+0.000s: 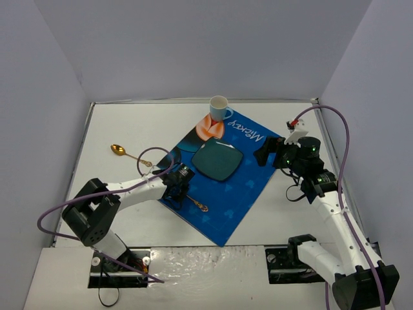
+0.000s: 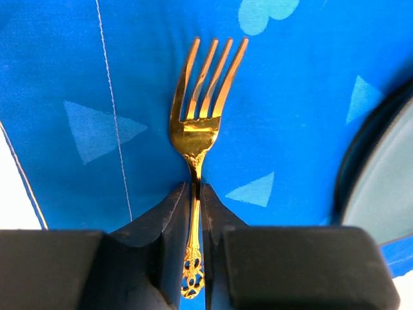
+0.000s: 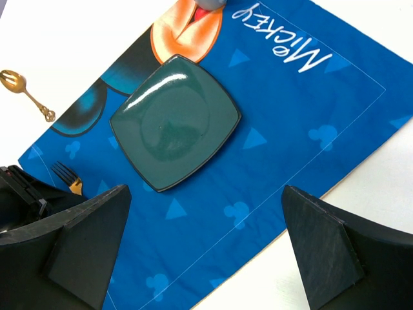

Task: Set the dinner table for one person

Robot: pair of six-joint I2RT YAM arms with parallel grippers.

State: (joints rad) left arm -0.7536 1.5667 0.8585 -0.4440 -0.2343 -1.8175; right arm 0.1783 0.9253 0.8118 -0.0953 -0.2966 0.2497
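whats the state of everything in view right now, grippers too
left gripper: shut on fork handle
right gripper: open, empty
fork: flat on mat
plate: flat on mat, empty
cup: upright at mat's far corner
spoon: lying on dinner table, off mat

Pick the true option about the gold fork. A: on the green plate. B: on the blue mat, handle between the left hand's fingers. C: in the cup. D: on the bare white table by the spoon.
B: the left wrist view shows the gold fork lying on the blue mat, its handle between the fingers of the left hand.
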